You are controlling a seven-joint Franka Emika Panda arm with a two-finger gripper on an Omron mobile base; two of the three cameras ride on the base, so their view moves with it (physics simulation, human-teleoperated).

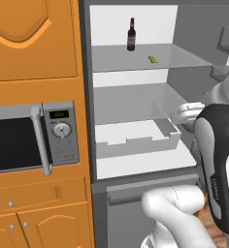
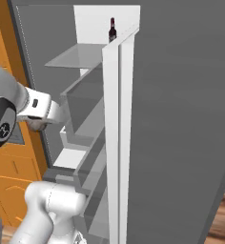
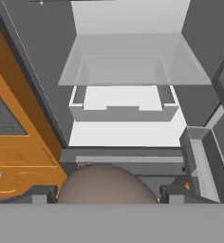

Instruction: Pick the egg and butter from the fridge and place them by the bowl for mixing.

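Pinching the egg, the end effector faces the fridge (butter shelved).

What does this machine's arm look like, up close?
The arm is made of rounded, glossy white segments joined by dark grey to black sections; one dark joint cover carries small lettering, too small to read. The tool ends in two small dark fingers.

The egg is sitting between the claw tips in the hand view, its lower half being hidden by the grey gripper body. The fridge door is hiding most shelves in the right base view. The butter is showing too small for detail.
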